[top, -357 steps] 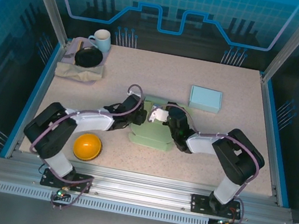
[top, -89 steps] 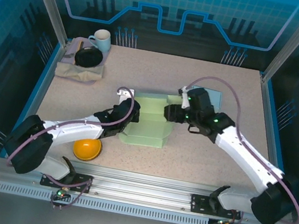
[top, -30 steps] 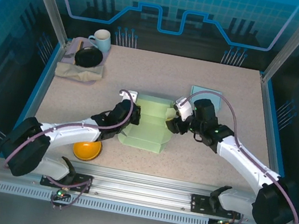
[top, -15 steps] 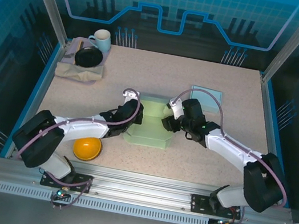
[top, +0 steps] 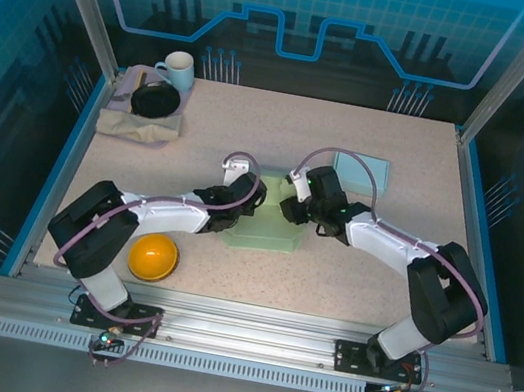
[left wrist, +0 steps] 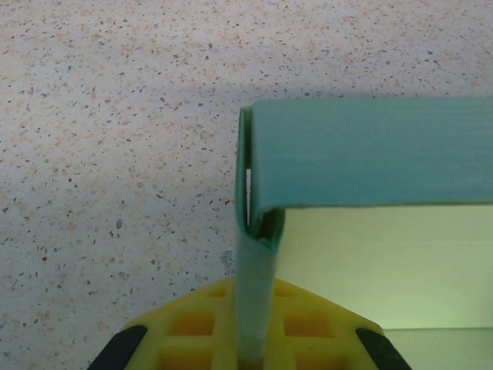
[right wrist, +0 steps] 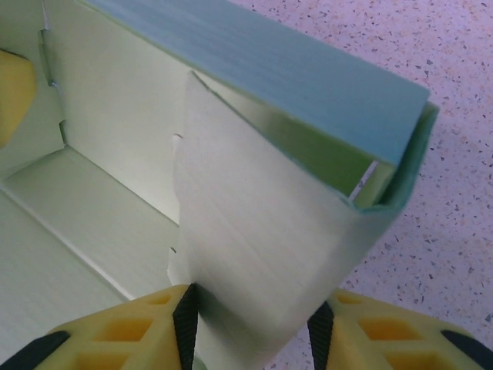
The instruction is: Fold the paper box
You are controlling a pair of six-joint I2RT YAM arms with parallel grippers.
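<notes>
The speckled table carries the pale green paper box at its middle, walls partly raised. A light blue box lies behind the paper box to its right, and an orange bowl sits in front to its left. The left gripper is clamped on the paper box's left wall. The right gripper has its jaws astride the right-end flap; they do not pinch it yet.

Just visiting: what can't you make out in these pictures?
Top external view: where the left gripper and right gripper meet the paper box, hidden under their own wrists.
Left wrist view: how deep the box wall sits between the fingers, cut off by the bottom edge.
Right wrist view: how deep the flap sits between the fingers, cut off likewise.
Top external view: what the mug holds, too small.
</notes>
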